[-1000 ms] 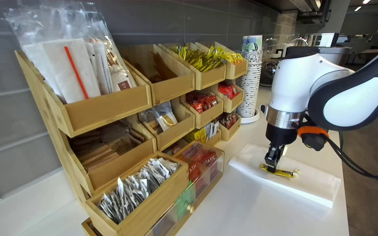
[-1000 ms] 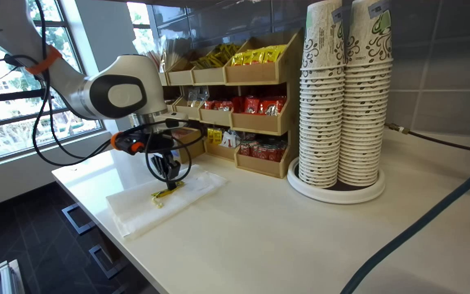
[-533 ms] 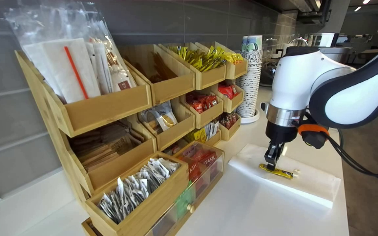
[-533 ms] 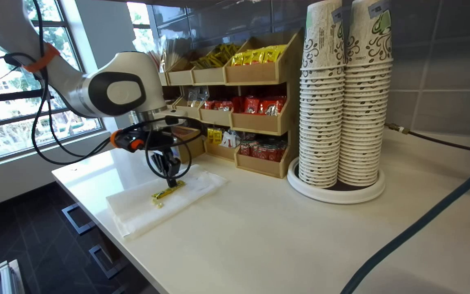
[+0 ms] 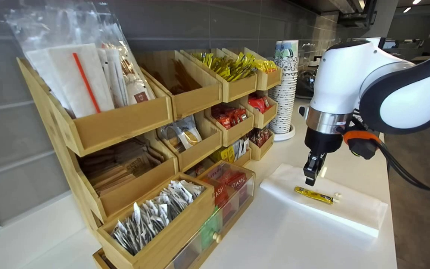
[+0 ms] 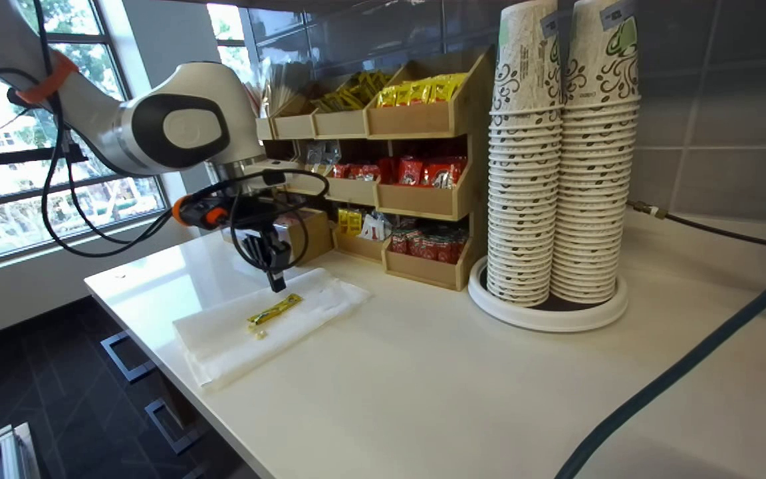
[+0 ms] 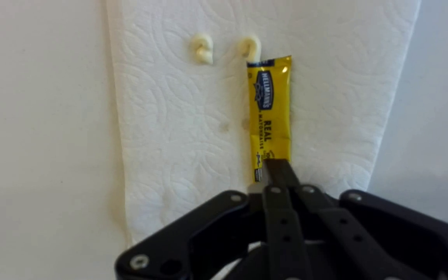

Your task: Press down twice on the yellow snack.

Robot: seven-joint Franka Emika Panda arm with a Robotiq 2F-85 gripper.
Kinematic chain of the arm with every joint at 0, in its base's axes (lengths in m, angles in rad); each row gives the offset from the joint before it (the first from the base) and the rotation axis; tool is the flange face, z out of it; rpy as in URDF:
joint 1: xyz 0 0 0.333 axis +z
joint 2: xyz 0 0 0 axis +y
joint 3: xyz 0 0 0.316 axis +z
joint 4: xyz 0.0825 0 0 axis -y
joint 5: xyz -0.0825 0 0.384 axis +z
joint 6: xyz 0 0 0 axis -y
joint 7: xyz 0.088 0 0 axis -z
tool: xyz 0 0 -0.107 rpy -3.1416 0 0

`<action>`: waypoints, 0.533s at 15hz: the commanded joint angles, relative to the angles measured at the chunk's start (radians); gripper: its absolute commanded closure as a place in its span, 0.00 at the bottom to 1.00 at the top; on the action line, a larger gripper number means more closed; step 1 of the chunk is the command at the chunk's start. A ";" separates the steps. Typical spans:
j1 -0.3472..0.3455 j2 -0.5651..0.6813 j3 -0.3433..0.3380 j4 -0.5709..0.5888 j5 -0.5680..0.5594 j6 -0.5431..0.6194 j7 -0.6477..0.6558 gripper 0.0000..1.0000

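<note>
Pincer [image 5: 309, 181] of mine hangs at the right of the frame in an exterior view; its fingers [image 7: 278, 171] are closed against each other and hold nothing. Largest around it is the white counter [image 6: 423, 386]; on this, a wooden rack [image 5: 123, 126] fills the left and middle of the frame in an exterior view. A folded paper towel [image 7: 181, 116] takes the middle of the wrist view. On it, right of centre, the yellow mayonnaise packet [image 7: 276, 116] lies flat; both exterior views show a gap between it and the pincer. Smallest, at the top, come the pale left curl [image 7: 205, 54], which lies apart, and the right curl [image 7: 256, 48], which meets the packet's end. From these I judge that I am between two presses or after the last; which one, I cannot tell. If one press remains, the next move calls for straight descent; otherwise, for rising away.
</note>
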 commanded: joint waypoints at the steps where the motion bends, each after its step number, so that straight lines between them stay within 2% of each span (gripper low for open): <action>1: -0.001 -0.024 0.013 -0.012 0.002 -0.050 0.003 1.00; 8: 0.000 -0.016 0.017 -0.032 0.010 -0.075 -0.008 1.00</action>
